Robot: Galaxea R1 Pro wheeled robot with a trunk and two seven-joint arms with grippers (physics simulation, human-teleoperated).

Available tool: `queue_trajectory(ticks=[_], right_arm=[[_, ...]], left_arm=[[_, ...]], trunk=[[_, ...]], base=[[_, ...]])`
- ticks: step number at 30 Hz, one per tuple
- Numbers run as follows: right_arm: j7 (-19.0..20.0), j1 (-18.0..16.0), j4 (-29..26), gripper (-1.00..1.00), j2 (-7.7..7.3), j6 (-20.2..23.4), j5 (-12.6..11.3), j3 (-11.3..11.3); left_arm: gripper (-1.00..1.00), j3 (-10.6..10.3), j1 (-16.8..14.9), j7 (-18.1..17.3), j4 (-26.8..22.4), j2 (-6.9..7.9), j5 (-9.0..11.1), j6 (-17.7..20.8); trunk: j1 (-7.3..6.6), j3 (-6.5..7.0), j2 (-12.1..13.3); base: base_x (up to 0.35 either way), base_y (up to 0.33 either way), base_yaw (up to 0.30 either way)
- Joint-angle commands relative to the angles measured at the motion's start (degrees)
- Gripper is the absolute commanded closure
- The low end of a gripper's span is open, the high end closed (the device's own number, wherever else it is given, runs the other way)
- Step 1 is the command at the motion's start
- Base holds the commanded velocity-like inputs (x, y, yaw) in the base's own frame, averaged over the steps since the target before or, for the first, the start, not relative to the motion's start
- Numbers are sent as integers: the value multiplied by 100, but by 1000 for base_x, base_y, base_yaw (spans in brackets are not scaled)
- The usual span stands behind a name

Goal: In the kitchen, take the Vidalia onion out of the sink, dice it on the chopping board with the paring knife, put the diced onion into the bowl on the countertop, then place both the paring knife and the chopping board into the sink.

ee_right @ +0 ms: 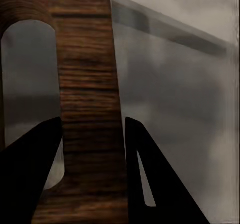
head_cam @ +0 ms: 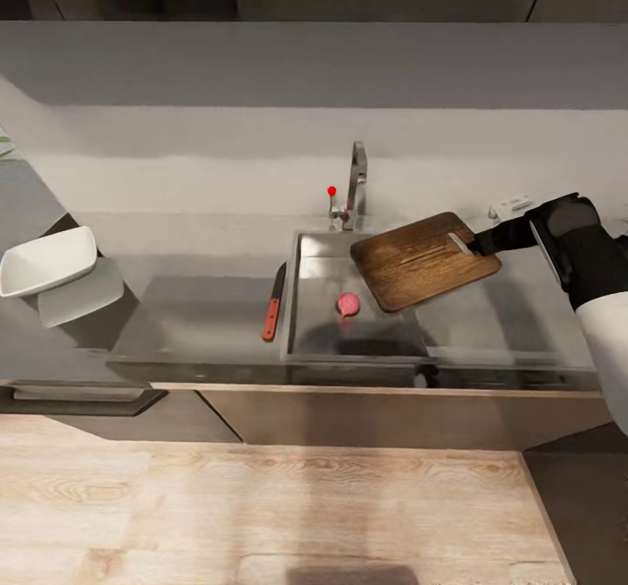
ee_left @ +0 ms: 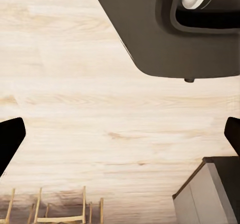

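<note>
My right gripper [head_cam: 478,242] is shut on the slot-handle end of the dark-brown chopping board [head_cam: 423,259], which hangs over the right part of the sink [head_cam: 301,306]. In the right wrist view the board [ee_right: 87,84] stands between the two black fingers [ee_right: 150,184]. The pinkish Vidalia onion [head_cam: 348,304] lies in the sink basin just left of the board's near corner. The paring knife [head_cam: 274,304], red handle toward me, lies on the countertop [head_cam: 192,315] at the sink's left rim. The white bowl [head_cam: 48,261] sits at the far left. My left gripper [ee_left: 120,134] is open over the wood floor.
A chrome faucet [head_cam: 356,186] with a red knob [head_cam: 331,191] stands behind the sink. A grey wall rises behind the counter. The left wrist view looks down on pale wood floor, the robot's dark base [ee_left: 175,34], a cabinet corner [ee_left: 210,194] and a wooden chair [ee_left: 60,214].
</note>
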Motion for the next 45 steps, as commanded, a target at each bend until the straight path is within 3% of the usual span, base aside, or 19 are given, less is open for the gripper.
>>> queue_trajectory(ticks=[1,14,26,45], right_arm=[[50,13,21,100,-4,9,60,16],[41,57,325,100,-4,1,60,16],[-51,298,343,100,-4,-15,60,16],[-118,455,343,100,-4,-8,54,16]], left_arm=[[-100,4,2,-8,-11,1,3,-10],[-100,4,4,-8,-11,2,3,-14],[-100,11,3,-8,-11,9,3,-10],[-100,4,4,-8,-11,11,3,-12]], trunk=[[3,-1,-9],[3,24,-9],[3,97,-9],[3,108,-9]], base=[[0,27,-198],[0,4,-56],[0,10,0],[0,291,0]])
